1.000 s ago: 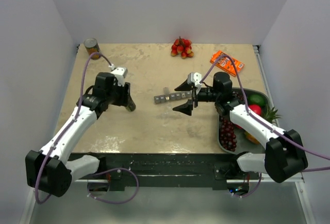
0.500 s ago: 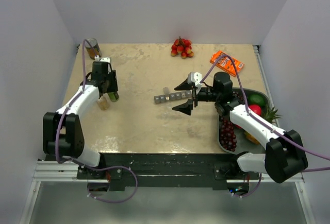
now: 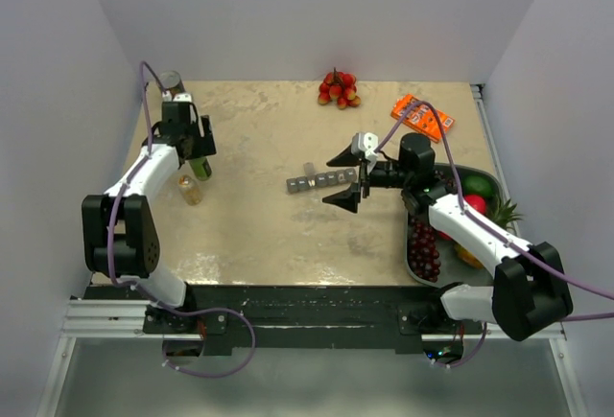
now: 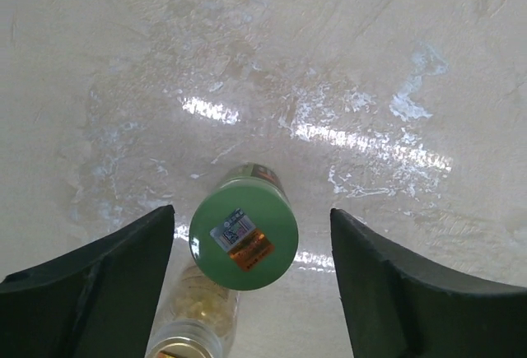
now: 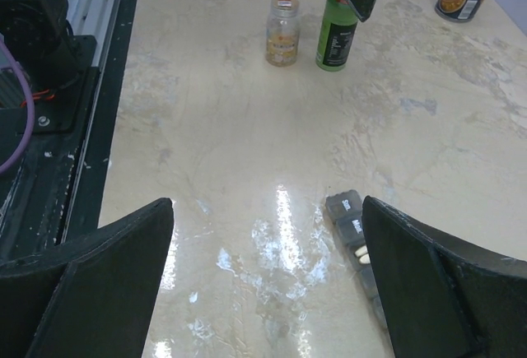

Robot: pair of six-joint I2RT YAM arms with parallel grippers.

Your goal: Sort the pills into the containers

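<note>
The dark-grey pill organizer (image 3: 312,182) lies mid-table; in the right wrist view (image 5: 352,228) one compartment is open with white pills (image 5: 361,253) inside. My right gripper (image 3: 347,180) is open and empty, its fingers either side of the strip's right end (image 5: 268,202). My left gripper (image 3: 197,153) is open just above the green-capped bottle (image 4: 243,228), which stands upright between the spread fingers without touching them (image 4: 251,210). A clear bottle of yellow pills (image 4: 193,325) stands right beside the green one (image 3: 190,190).
An orange-labelled tin can (image 3: 171,81) stands at the back left corner. Red fruit (image 3: 338,88) and an orange packet (image 3: 422,116) lie at the back. A dark tray (image 3: 451,170) of fruit sits at the right edge.
My left arm has swung left and toward the back, from mid-table to above the two bottles. The right arm and the organizer have not moved.
</note>
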